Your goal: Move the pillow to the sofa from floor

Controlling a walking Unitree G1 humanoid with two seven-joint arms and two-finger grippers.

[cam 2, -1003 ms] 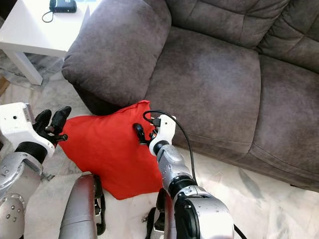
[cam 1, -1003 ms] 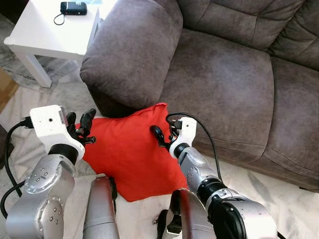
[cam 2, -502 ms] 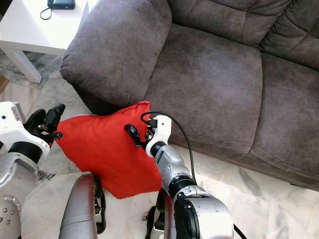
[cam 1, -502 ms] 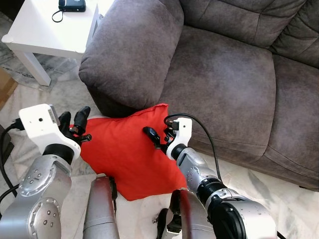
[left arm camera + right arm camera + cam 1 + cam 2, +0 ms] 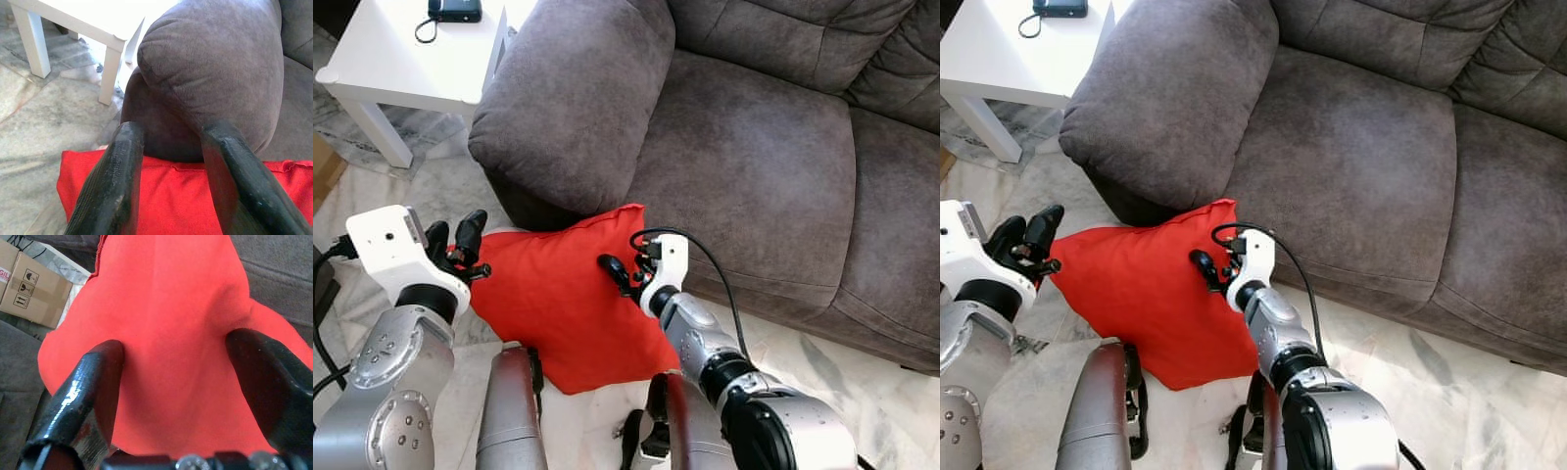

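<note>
Floor (image 5: 450, 176): pillow (image 5: 558, 304) leans on sofa (image 5: 754, 176).
Right gripper (image 5: 625, 276): spread open, pressed into pillow's upper edge.
Left gripper (image 5: 458, 245): open, empty, at pillow's left corner.

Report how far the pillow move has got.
Done: both grippers have reached the red pillow, which lies on the floor against the sofa. In hand: the right gripper is open with fabric between its fingers, and the left gripper is open at the pillow's edge. Left: gripping, lifting, placing it on the seat.

White side table (image 5: 406, 73), dark device (image 5: 456, 11), cardboard box (image 5: 30, 289)
</note>
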